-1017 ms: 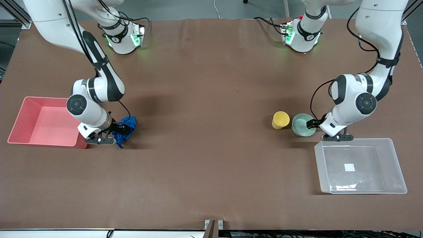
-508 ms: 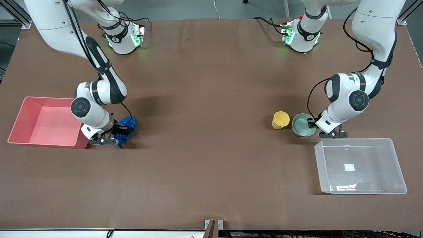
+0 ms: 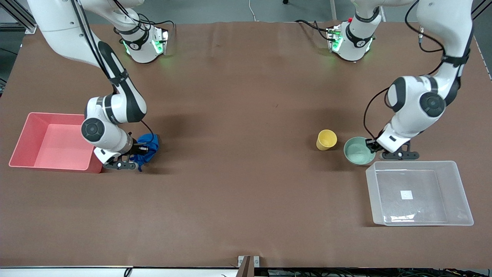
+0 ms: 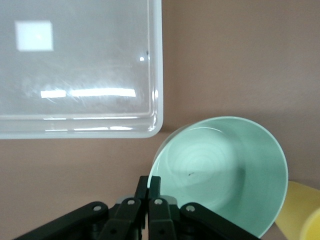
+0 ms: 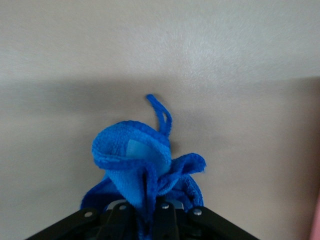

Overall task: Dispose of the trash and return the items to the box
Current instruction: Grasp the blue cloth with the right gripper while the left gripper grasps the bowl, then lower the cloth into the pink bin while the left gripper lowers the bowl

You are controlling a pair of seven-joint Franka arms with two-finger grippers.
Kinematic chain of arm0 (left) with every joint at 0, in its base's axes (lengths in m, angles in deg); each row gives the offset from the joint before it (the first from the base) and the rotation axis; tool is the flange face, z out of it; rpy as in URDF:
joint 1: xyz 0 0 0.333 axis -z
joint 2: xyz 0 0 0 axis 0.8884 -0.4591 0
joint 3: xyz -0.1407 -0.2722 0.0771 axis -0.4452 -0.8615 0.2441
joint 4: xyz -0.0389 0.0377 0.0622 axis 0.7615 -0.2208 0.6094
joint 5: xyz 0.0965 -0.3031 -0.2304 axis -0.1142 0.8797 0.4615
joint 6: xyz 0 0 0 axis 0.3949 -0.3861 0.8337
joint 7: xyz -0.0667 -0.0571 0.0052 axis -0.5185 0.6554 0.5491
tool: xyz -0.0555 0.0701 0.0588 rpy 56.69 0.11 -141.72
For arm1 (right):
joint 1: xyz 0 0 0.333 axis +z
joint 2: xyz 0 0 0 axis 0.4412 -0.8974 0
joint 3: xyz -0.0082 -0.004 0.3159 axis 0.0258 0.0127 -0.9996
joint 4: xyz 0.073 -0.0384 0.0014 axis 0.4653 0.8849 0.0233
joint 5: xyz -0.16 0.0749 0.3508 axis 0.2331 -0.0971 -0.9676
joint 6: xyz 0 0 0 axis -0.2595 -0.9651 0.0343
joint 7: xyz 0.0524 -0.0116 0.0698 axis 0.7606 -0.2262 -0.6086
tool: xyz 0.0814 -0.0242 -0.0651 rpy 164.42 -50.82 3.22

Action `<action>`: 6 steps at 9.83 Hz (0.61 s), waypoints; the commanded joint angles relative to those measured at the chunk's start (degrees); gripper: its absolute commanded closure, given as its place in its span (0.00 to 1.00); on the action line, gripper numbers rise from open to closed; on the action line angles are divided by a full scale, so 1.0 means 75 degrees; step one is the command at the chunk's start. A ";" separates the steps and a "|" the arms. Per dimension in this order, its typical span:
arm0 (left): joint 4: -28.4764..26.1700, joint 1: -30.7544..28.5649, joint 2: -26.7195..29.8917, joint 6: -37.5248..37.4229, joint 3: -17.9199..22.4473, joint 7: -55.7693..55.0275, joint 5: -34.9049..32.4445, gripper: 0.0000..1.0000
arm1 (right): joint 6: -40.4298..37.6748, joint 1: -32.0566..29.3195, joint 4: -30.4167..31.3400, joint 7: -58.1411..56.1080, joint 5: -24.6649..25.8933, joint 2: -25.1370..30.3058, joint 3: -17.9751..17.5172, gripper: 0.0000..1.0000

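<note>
On the brown table [image 3: 246, 184], the left gripper [image 3: 373, 147] pinches the mint bowl's [image 3: 358, 151] rim beside the clear tub [image 3: 459, 192], ready for boxing. The right gripper [image 3: 135, 151] is clamped on the blue cloth wad [image 3: 149, 145] beside the pink bin [image 3: 23, 132]; the yellow cup [image 3: 326, 139] waits near the bowl.

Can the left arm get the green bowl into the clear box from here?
Probably yes: the left gripper is shut on the green bowl rim, and the clear box sits open-topped right beside it, nothing between.

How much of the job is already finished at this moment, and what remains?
Nothing is put away yet. The right end effector is shut on the blue cloth beside the pink bin. The left end effector grips the rim of the mint-green bowl near the clear tub. The yellow cup is untouched on the table.
</note>
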 commanded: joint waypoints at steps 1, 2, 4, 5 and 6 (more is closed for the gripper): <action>0.0717 -0.0020 0.0175 -0.0995 0.0053 0.0265 0.0005 1.00 | -0.2022 -0.0184 -0.0766 0.0088 -0.0022 0.1268 -0.0024 0.99; 0.1267 -0.0090 0.0012 -0.1221 0.0204 0.0591 0.0016 1.00 | -0.2680 -0.0487 -0.1037 -0.0017 -0.0011 0.1714 0.0000 0.99; 0.2613 -0.0125 -0.0816 -0.1642 0.0649 0.1609 0.0621 1.00 | -0.2980 -0.1644 -0.1098 -0.1695 0.0013 0.2174 0.0012 0.99; 0.3537 -0.0114 -0.1413 -0.2051 0.1022 0.2368 0.1194 1.00 | -0.2864 -0.2404 -0.1098 -0.2738 0.0106 0.2129 0.0012 0.99; 0.4463 -0.0114 -0.2127 -0.2496 0.1363 0.3037 0.1618 1.00 | -0.2399 -0.2946 -0.1006 -0.3502 0.0118 0.2048 0.0012 0.99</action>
